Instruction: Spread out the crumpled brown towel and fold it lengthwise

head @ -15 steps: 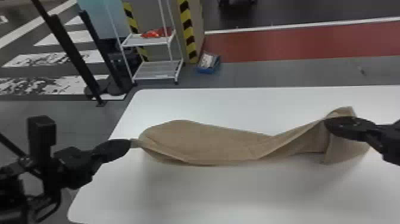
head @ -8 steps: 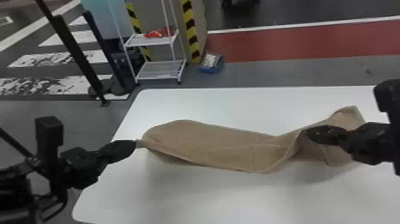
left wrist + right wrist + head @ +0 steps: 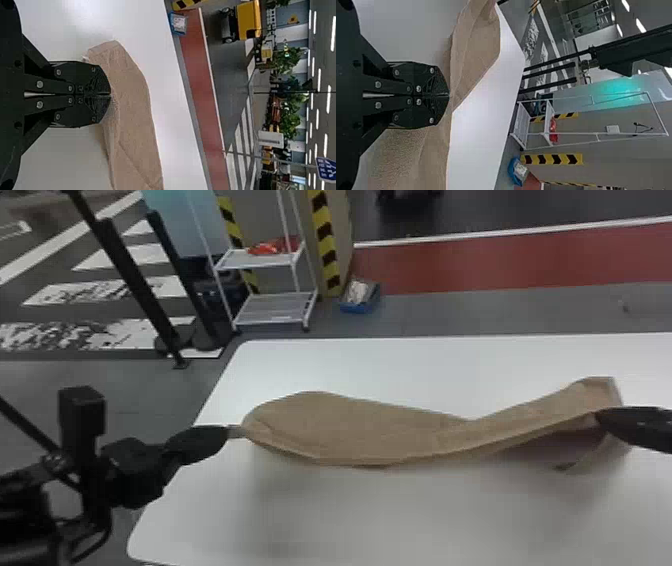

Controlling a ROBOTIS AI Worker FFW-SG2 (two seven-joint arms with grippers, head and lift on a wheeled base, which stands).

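- the brown towel (image 3: 350, 430) spans the white table (image 3: 430, 365) between two grips, its middle sagging – probably held this way to draw the crumples out sideways.
- the left gripper (image 3: 227, 432) is closed on one narrow end, likely as an anchor to pull against.
- the right gripper (image 3: 449, 95) is clamped on an edge near the other end, and cloth drapes past its tips; that loose part would probably escape the stretch and may need smoothing.
- both hold the cloth well above the table, presumably so it can settle flat before the lengthwise fold.
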